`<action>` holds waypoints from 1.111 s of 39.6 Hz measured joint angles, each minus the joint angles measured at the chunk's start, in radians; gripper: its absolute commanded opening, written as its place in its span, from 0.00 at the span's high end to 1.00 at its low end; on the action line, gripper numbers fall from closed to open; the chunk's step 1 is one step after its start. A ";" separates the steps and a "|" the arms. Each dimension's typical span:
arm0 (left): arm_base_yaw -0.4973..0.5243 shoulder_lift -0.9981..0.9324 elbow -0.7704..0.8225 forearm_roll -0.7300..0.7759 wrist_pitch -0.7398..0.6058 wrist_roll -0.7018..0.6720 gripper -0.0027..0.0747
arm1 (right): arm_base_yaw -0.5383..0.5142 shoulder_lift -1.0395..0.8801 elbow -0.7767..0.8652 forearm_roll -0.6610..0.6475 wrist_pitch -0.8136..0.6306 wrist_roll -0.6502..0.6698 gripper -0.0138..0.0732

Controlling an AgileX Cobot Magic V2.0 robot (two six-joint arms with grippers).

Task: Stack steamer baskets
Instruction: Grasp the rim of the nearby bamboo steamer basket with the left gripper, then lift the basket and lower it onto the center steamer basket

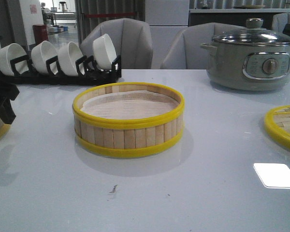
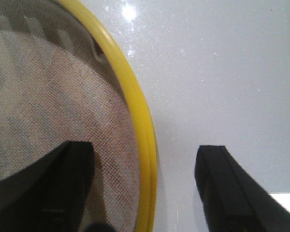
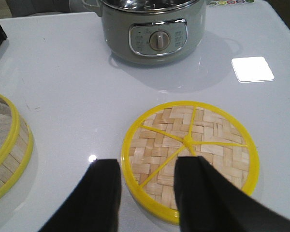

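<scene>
My left hand (image 2: 145, 193) is spread wide, straddling the yellow rim of a bamboo-slat steamer basket (image 2: 63, 121) cut off at the counter's left edge. My right hand (image 3: 147, 193) hovers open over the woven bamboo lid (image 3: 193, 145). A second yellow-rimmed basket (image 1: 128, 121) sits mid-counter (image 1: 208, 183).

The front camera sits low at the near edge of the glossy white table (image 1: 193, 193), facing forward toward 12 o'clock. The left wrist camera looks steeply down, very close on a yellow-rimmed bamboo basket with a pale liner (image 2: 58, 121). The right wrist camera looks obliquely down from higher up; it shares with the front view the round woven bamboo lid (image 3: 189, 154) at 3 o'clock and the grey electric pot (image 3: 152, 29).
</scene>
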 measured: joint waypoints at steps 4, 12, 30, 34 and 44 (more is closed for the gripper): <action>0.000 0.004 0.000 0.000 -0.006 0.000 0.70 | 0.000 0.000 0.000 0.000 -0.002 0.000 0.41; 0.000 0.006 -0.007 -0.002 -0.008 0.000 0.86 | 0.000 0.000 0.000 0.000 -0.002 0.000 0.41; -0.186 -0.016 -0.348 -0.009 0.276 -0.004 0.86 | 0.000 0.000 0.000 0.000 -0.004 0.000 0.41; -0.276 -0.020 -0.427 -0.009 0.294 -0.004 0.86 | 0.000 0.000 0.000 0.000 -0.007 0.000 0.41; -0.516 0.019 -0.528 -0.007 0.300 -0.004 0.86 | 0.000 0.000 0.000 0.000 -0.009 0.000 0.41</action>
